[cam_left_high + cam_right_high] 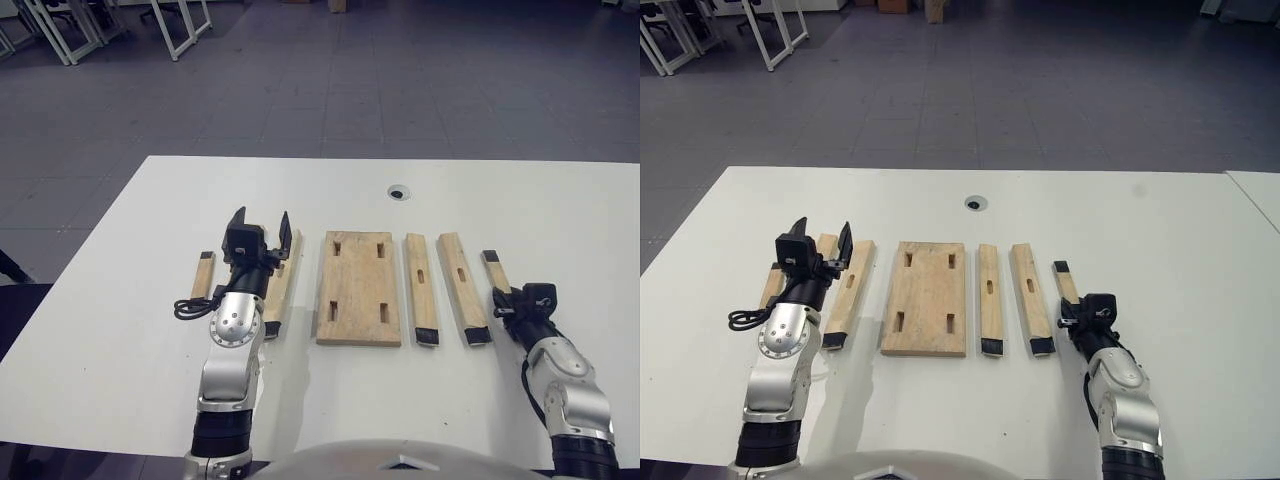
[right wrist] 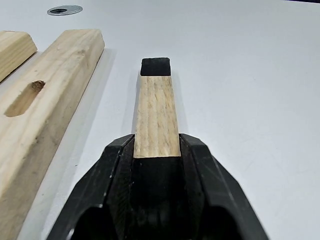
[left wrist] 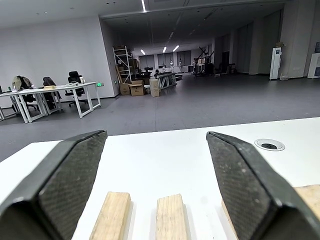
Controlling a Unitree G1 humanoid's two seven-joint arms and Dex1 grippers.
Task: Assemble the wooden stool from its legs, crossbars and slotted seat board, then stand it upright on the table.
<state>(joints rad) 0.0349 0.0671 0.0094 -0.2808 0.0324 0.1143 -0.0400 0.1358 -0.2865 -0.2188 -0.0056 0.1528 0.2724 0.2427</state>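
The right gripper [image 2: 157,143] is clamped on the near end of a short pale wooden crossbar with a black end cap [image 2: 156,107], toward the white table's [image 1: 560,230] right edge. The left gripper [image 1: 262,230] is spread wide over pale wooden bars [image 3: 170,215] leftward — the flat slotted wooden seat board [image 1: 358,288] lies mid-table.

Your bench [image 1: 130,300] is smooth, matt white. The seat board [image 1: 358,290] is pale bare wood with visible grain. So are the slotted legs [image 1: 421,288] at its 3 o'clock, which are tipped in matt black. The crossbar [image 2: 156,115] shows fine straight grain and a rough black end cap [image 2: 155,66]. The left gripper [image 1: 262,220] has matt black pads [image 3: 70,185] with a woven texture. The right gripper [image 2: 156,142] is smooth black plastic.
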